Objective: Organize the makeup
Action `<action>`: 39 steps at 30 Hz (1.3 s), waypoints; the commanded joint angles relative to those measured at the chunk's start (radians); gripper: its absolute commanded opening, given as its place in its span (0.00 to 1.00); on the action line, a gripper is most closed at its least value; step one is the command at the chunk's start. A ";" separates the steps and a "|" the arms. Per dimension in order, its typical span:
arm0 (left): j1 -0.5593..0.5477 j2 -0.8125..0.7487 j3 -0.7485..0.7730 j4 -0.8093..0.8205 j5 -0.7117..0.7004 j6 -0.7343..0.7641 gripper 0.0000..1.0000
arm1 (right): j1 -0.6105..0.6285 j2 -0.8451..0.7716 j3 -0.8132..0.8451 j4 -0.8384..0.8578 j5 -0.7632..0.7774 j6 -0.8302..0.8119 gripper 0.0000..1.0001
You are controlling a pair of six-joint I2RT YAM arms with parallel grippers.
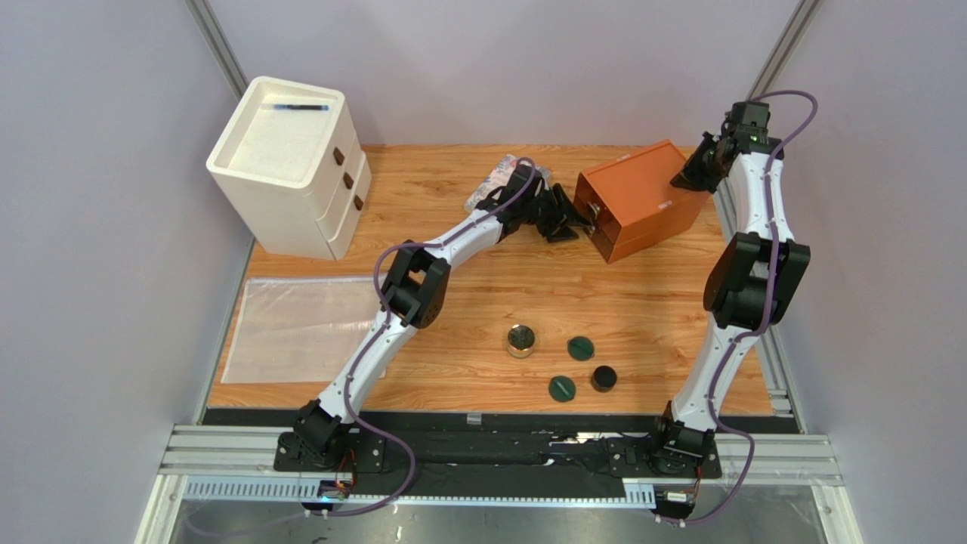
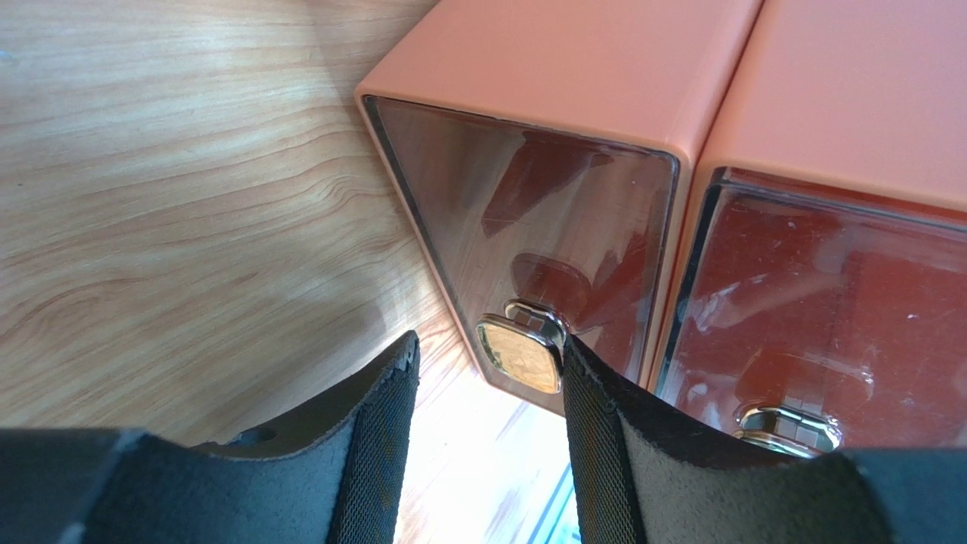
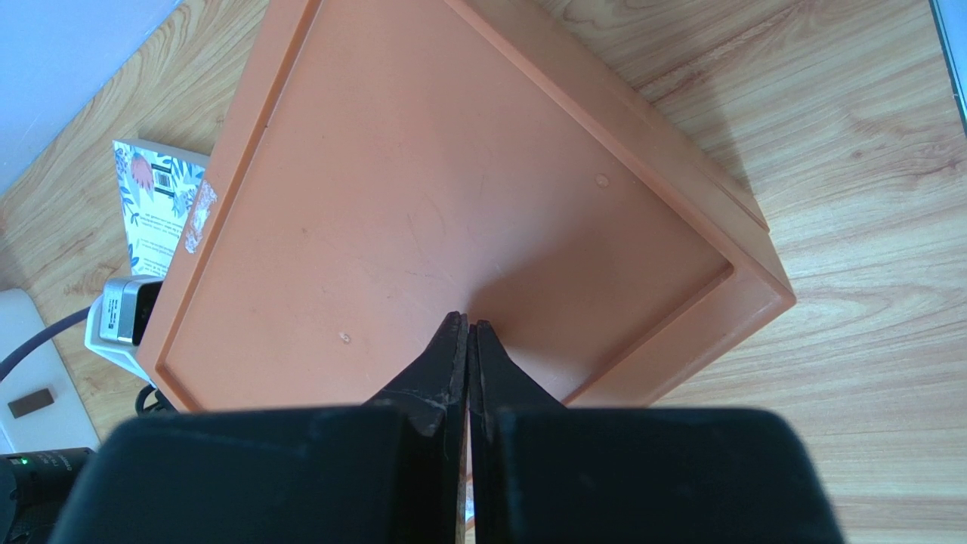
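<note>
The gold-rimmed compact [image 1: 522, 340], two dark-green discs [image 1: 581, 347] [image 1: 562, 389] and the black jar [image 1: 604, 377] lie on the near middle of the table. The pinkish tubes are not in view. My left gripper [image 1: 568, 218] is open at the front of the orange drawer box [image 1: 638, 198]. In the left wrist view its fingers [image 2: 488, 346] straddle the gold knob [image 2: 520, 356] of the left drawer, and the knob touches the right finger. My right gripper [image 1: 690, 176] is shut and empty, with its tips [image 3: 468, 324] on the box's top [image 3: 454, 204].
A white drawer unit [image 1: 291, 170] with a thin black pen [image 1: 302, 108] on top stands at the back left. A floral booklet [image 1: 497, 181] lies behind the left gripper. A clear plastic sheet [image 1: 297, 329] lies at the left. A second drawer knob [image 2: 789, 425] is to the right.
</note>
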 commanded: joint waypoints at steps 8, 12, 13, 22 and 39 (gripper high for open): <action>0.016 0.004 0.020 -0.103 -0.017 -0.005 0.50 | 0.008 0.029 -0.045 -0.042 0.003 -0.025 0.00; 0.016 0.000 0.029 -0.162 -0.031 0.022 0.50 | 0.008 0.029 -0.048 -0.042 0.002 -0.030 0.00; 0.016 -0.001 0.029 -0.176 -0.035 0.027 0.49 | 0.008 0.029 -0.050 -0.042 0.002 -0.030 0.00; 0.035 -0.065 -0.032 -0.302 -0.069 0.102 0.46 | 0.008 0.030 -0.054 -0.037 -0.009 -0.030 0.00; 0.088 -0.280 -0.339 -0.324 -0.040 0.251 0.35 | 0.008 0.029 -0.080 -0.007 -0.035 -0.013 0.00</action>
